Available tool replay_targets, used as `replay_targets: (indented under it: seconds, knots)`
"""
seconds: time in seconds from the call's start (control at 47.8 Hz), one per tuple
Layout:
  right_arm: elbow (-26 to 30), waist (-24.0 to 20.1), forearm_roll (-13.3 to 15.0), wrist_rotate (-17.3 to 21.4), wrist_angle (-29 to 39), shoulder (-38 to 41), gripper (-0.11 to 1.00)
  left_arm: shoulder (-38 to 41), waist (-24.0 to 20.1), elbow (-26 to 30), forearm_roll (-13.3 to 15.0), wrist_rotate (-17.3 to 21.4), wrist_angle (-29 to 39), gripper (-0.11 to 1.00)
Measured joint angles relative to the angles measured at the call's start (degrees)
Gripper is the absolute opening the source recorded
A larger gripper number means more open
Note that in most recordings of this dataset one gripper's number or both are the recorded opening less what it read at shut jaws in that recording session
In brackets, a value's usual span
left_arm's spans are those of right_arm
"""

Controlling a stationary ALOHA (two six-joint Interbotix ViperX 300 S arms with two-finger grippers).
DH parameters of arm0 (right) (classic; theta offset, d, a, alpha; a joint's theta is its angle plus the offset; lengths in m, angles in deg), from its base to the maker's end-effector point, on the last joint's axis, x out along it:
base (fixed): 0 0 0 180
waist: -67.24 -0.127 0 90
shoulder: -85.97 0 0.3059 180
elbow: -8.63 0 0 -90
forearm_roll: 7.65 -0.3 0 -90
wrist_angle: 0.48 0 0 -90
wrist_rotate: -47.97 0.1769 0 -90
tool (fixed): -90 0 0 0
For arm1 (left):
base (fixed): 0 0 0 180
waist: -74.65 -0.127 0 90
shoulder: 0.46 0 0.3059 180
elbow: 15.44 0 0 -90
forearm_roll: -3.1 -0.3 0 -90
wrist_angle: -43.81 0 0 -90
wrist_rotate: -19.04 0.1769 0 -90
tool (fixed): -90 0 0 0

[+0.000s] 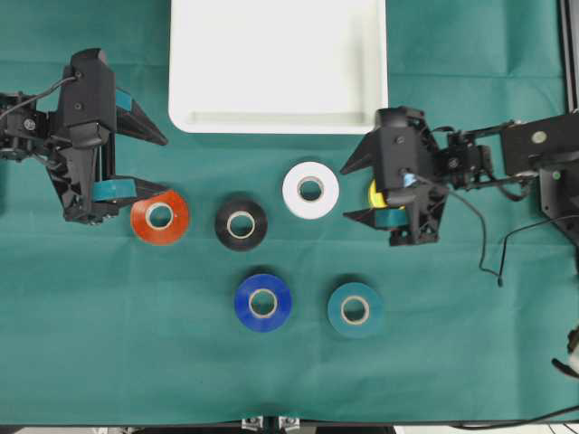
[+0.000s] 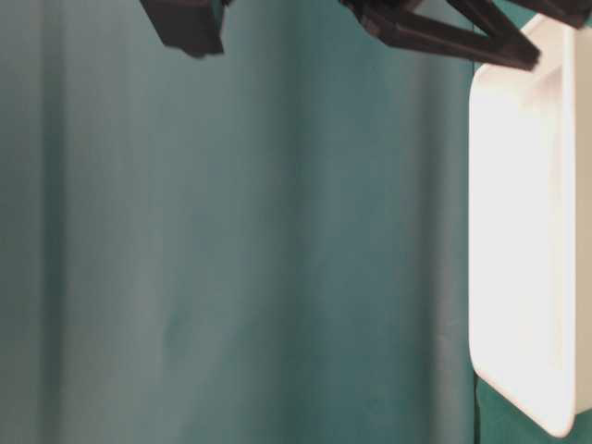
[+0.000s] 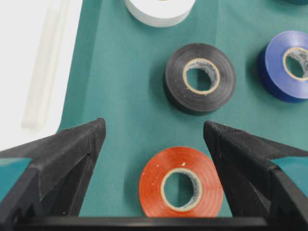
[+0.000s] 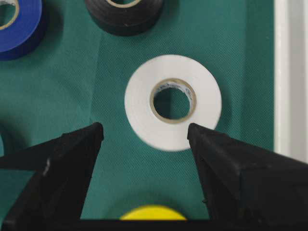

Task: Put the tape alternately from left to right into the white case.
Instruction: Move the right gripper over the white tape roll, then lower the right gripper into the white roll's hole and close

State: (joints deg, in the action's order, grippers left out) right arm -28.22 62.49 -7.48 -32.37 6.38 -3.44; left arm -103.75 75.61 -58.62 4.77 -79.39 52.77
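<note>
Six tape rolls lie flat on the green cloth: red (image 1: pixel 160 217), black (image 1: pixel 241 225), white (image 1: pixel 310 189), blue (image 1: pixel 263 303), teal (image 1: pixel 355 310), and yellow (image 1: pixel 374 193), which is mostly hidden under my right gripper. The white case (image 1: pixel 271 63) sits empty at the back middle. My left gripper (image 1: pixel 166 166) is open, and the red roll (image 3: pixel 181 182) lies between its fingers, closer to the right one. My right gripper (image 1: pixel 344 193) is open too; the yellow roll (image 4: pixel 153 212) is deep between its fingers and the white roll (image 4: pixel 173 102) is just past the tips.
In the left wrist view the black roll (image 3: pixel 200 78) and blue roll (image 3: pixel 288 65) lie ahead, and the case (image 3: pixel 33 62) is at the left. The case rim (image 4: pixel 288 72) runs along the right of the right wrist view. A loose cable (image 1: pixel 484 244) hangs from the right arm.
</note>
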Motion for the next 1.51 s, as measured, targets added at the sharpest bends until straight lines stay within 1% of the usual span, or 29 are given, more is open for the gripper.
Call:
replay_targets:
  seconds: [0.23, 0.586, 0.899, 1.171, 1.506]
  knots:
    - [2.8, -0.1, 0.0, 0.0, 1.9, 4.6, 0.81, -0.1, 0.0, 0.0, 0.0, 0.0, 0.0, 0.61]
    - [6.1, -0.1, 0.8, 0.0, 2.1, 10.9, 0.81, 0.0, 0.0, 0.0, 0.0, -0.1, 0.0, 0.61]
    - [8.0, -0.1, 1.1, 0.0, 2.0, 14.6, 0.81, 0.0, 0.0, 0.0, 0.0, -0.1, 0.0, 0.61]
    - [9.8, 0.0, 2.3, 0.0, 2.0, 17.6, 0.8, 0.0, 0.0, 0.1, 0.0, -0.1, 0.0, 0.61]
    - [10.9, 0.0, 2.4, -0.1, 1.9, 20.0, 0.8, 0.1, 0.0, 0.0, 0.0, -0.1, 0.0, 0.6]
